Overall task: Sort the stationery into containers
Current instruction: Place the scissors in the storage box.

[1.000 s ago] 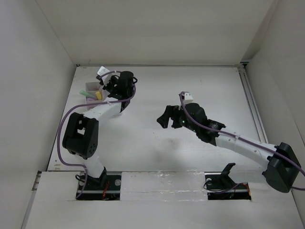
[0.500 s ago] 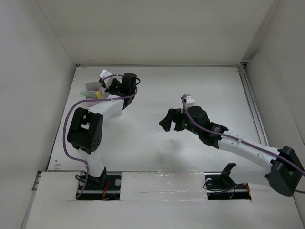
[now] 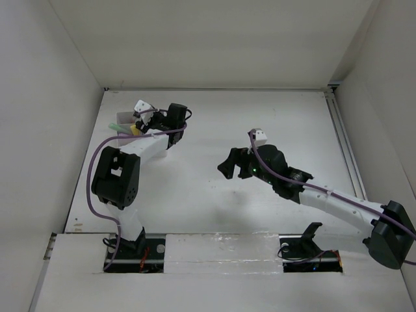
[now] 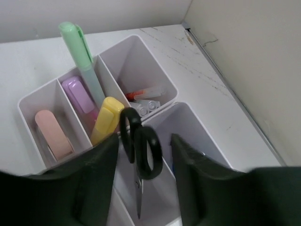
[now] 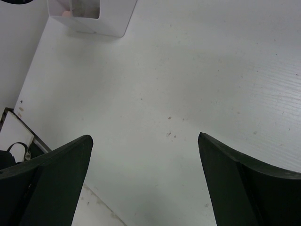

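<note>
Right now the left gripper (image 4: 143,141) is hanging over the white organiser tray (image 4: 155,70) at the far left corner of the table (image 5: 188,70). Its jaws are standing only a little apart. The black-handled scissors (image 4: 141,146) are sitting between the two fingers, blades pointing down into a compartment of the row nearer the wrist camera. A thin strip of white is showing between the right handle loop and the finger (image 4: 193,179) beside it, so the fingers are framing the scissors rather than pinching them.

Just beyond the scissors, the yellow highlighter (image 4: 106,120), the purple highlighter (image 4: 77,94) and the green highlighter (image 4: 80,52) are sharing one compartment. The green one is leaning up well above the rim. The pink eraser (image 4: 51,134) is lying in the compartment to the left of them. The red-tipped pens (image 4: 141,94) and a clear tube (image 4: 146,106) are resting in the compartment to the right. The side wall (image 4: 244,56) of the enclosure is running close beside the tray. In the overhead view the left wrist and its purple cable (image 3: 97,156) are covering most of the tray.

The right gripper (image 5: 144,137) is hovering over bare table near the middle, well apart from the tray. Its jaws are spread wide and are gripping nothing.
</note>
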